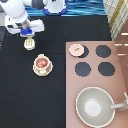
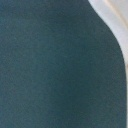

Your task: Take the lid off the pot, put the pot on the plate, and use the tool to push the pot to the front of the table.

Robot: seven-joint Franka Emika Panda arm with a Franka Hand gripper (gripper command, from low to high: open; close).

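Gripper [image 1: 28, 36] at surface's [image 1: 30, 100] upper left, at tool [image 1: 29, 44]; grip state indiscernible. Lid [image 1: 76, 49] off, on stove [image 1: 120, 85]. Pot [image 1: 42, 64] on plate [image 1: 36, 71]. Risk: loosely held tool pivots; off-centre push slides pot off plate.

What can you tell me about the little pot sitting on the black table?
The pot is small, round and pinkish-tan, with a reddish-brown inside and small tabs on its sides. It stands upright and open: its lid lies apart on the stove, partly over a burner. The pot rests on the cream plate, whose rim shows around it, on the table toward the exterior view's left. Nothing else touches it. The gripper is further toward the view's top, at the tool.
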